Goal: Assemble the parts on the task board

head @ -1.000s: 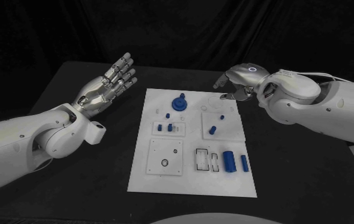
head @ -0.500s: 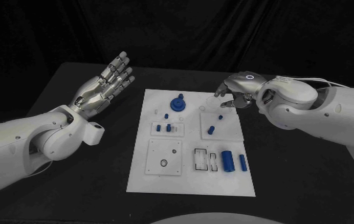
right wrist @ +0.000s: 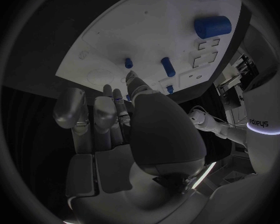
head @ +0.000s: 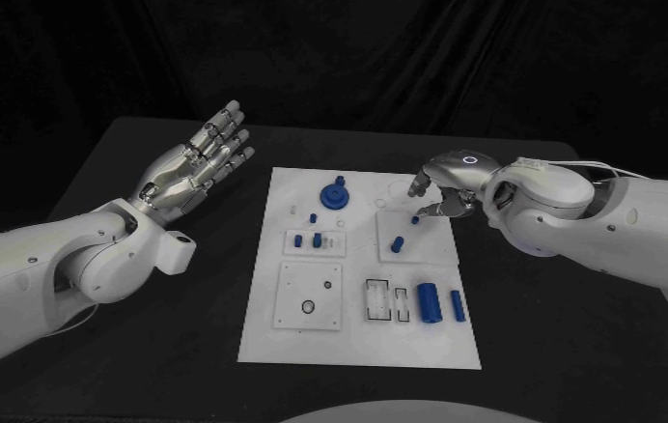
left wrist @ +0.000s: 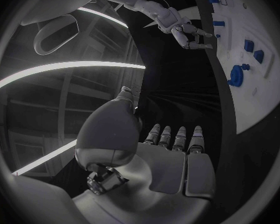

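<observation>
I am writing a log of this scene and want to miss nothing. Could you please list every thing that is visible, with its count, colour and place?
table: one, black, under everything.
task board: one, white, middle of the table.
round part: one, blue, far end of the board.
thick cylinder: one, blue, lying at the board's near right.
thin cylinder: one, blue, lying beside the thick one.
small parts: several, blue, mid board.
left hand: one, silver, raised left of the board, fingers spread, holding nothing.
right hand: one, silver, over the board's far right corner, fingers curled downward.
</observation>
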`<state>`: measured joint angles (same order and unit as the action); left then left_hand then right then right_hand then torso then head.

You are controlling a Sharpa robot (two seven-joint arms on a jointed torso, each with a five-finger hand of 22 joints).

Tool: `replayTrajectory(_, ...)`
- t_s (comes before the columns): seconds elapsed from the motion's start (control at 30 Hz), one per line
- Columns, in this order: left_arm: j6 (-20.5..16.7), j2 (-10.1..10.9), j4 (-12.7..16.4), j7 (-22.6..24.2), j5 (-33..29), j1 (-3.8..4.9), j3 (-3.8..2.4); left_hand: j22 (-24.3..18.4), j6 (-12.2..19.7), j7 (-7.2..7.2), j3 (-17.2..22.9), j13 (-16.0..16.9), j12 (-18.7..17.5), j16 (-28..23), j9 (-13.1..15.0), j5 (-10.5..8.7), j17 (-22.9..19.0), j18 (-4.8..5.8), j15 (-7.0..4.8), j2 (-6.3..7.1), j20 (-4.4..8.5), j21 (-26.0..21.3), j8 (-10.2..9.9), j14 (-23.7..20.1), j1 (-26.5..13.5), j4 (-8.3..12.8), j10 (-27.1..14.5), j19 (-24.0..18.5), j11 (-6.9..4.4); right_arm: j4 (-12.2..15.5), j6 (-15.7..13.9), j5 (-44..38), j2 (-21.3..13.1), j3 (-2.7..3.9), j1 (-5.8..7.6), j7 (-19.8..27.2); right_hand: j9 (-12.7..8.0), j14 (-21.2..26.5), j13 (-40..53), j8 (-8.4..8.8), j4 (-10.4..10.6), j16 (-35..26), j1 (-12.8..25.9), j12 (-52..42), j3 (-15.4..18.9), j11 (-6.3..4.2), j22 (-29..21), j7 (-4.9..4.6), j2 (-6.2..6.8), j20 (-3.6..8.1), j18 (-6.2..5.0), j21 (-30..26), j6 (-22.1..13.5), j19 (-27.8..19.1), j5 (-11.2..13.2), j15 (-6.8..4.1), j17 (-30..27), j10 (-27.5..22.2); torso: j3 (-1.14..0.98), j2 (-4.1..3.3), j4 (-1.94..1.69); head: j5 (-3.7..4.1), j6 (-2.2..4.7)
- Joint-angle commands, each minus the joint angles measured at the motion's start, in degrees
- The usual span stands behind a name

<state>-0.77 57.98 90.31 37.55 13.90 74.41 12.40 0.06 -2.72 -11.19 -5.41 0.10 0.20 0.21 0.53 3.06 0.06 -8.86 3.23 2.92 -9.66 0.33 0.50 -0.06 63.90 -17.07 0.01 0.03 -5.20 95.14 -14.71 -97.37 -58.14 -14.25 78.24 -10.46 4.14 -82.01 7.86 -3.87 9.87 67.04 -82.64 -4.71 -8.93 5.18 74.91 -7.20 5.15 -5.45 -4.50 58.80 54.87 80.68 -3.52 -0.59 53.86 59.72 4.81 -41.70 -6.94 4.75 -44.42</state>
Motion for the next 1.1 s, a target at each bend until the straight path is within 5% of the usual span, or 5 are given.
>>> replayTrajectory(0.03, 1.11, -0.15, 0.00, 0.67, -0.55, -0.13, -0.04, -0.06, -0.39, 1.43, 0.03, -0.10, -0.20, -0.21, 0.12, -0.12, -0.06, -1.04, 0.70, -0.03, -0.83, -0.33, 0.15, 0.06, 0.82, 0.01, -0.01, -0.03, 1.25, -0.38, 0.48, 0.15, 0.17, 0.03, -0.49, 0.07, -0.01, -0.14, -0.23, -0.39, -0.34, 0.13, -0.21, 0.39, -0.09, -0.03, 7.79, -0.72, -0.08, -0.22, -0.96, -0.14, 0.45, 0.31, -0.42, 0.34, 0.07, 0.60, 0.03, 0.06, -0.04, 0.09, -0.31)
replayTrajectory(0.6, 1.69, -0.45, -0.29, 0.16, -0.55, -0.25, -0.04, -0.06, -1.03, 2.67, 0.18, -0.10, -0.20, -0.21, 0.23, 0.11, -0.06, -1.27, 1.19, -0.99, -1.94, -0.33, 0.27, 0.06, 1.81, 0.05, -0.01, -0.03, 2.26, -1.48, 0.19, 0.17, 1.06, 0.03, -2.53, 0.80, 0.18, -0.26, -1.09, -0.82, -0.64, 0.35, -0.75, 0.37, -0.89, 0.04, 7.84, -1.13, -0.17, -0.52, -0.94, -0.15, 3.16, 0.46, -3.31, 0.71, 0.29, 2.43, 0.03, 0.04, -0.09, 0.00, -0.88)
replayTrajectory(1.1, 2.38, -0.87, -0.81, -1.23, -0.55, -0.37, -0.04, -0.01, -1.50, 4.49, -0.28, -0.10, -0.20, -0.21, 0.30, 4.10, -0.06, -1.37, 2.59, -5.17, -3.88, -0.32, 0.34, 0.06, 5.29, 0.28, -0.01, -0.03, 3.71, -1.32, -0.70, 0.18, 1.41, 0.03, -3.27, 2.07, 0.30, -0.60, -2.70, -0.84, -1.97, 1.02, -3.36, 0.35, -5.31, -0.19, 8.16, -0.95, 0.19, -0.49, -0.76, 1.08, 5.86, 0.97, -8.55, 0.64, 1.05, 5.83, 0.05, 0.05, -0.06, -0.54, -1.84)
